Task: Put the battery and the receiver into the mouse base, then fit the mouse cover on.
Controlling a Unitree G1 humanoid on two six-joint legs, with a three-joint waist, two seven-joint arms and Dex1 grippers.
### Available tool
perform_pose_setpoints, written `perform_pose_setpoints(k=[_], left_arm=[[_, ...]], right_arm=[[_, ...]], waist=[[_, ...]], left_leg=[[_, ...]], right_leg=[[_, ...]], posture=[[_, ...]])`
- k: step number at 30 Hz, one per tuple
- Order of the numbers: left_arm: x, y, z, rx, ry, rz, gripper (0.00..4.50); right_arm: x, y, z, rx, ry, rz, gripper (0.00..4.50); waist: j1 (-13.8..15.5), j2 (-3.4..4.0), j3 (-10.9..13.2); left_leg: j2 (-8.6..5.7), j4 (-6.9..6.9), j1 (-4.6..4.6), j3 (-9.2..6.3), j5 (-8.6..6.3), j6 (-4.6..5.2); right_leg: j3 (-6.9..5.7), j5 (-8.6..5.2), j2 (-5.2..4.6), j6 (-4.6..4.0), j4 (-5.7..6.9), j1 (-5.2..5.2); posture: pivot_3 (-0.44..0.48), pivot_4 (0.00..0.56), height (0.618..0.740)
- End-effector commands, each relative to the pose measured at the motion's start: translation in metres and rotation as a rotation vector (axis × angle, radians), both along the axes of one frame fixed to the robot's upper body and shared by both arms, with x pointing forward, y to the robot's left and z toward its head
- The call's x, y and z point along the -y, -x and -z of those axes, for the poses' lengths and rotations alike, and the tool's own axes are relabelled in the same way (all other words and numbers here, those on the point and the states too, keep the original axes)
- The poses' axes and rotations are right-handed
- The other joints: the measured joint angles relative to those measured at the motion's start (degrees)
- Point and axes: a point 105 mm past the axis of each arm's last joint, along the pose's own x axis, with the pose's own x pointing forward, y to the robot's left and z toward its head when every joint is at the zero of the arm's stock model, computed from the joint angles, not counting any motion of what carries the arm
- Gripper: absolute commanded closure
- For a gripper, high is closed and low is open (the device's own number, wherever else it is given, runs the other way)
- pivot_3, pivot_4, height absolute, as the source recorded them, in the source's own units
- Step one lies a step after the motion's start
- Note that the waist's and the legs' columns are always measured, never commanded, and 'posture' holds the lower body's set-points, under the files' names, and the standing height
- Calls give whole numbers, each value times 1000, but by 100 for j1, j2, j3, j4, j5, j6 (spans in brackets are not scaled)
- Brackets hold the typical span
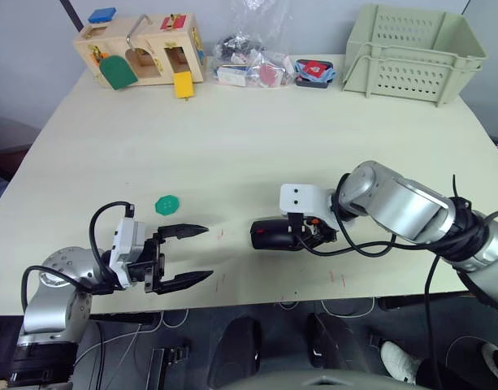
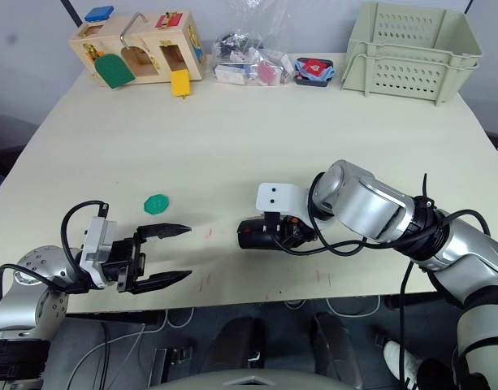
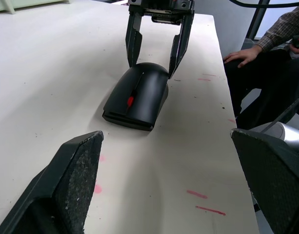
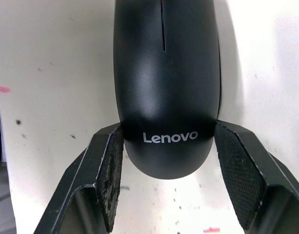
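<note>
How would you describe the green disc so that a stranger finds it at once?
Start at the pale table and go to its near edge, by the left gripper. The green disc lies flat just beyond its open fingers, the only green thing near them.

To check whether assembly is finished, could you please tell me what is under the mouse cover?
The mouse cover sits closed on the mouse base, whose front edge shows beneath. Battery and receiver, if inside, are hidden.
</note>
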Motion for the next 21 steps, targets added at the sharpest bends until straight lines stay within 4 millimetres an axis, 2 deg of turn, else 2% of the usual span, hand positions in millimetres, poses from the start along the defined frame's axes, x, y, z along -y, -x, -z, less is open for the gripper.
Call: perform_pose_setpoints(k=[1, 9, 21], left_arm=[[2, 1, -4, 22, -5, 15, 0], [3, 1, -3, 20, -3, 15, 0], [3, 3, -1, 13, -2, 14, 0]], right_arm=[[3, -1, -2, 6, 22, 10, 2191], [4, 2, -2, -5, 25, 10, 2191], [-4, 3, 0, -14, 19, 8, 2191]], waist=[[0, 0, 0], [8, 0, 0], [-5, 0, 0]], left_leg=[[0, 0, 0, 0, 0, 0], [-1, 0, -1, -1, 0, 0], [-1, 0, 0, -2, 0, 0]], right_leg=[[0, 0, 0, 0, 0, 0], [0, 0, -1, 0, 0, 0], [-1, 0, 0, 0, 1, 0]], posture=[[0, 150, 740], [0, 150, 740], [0, 150, 740]])
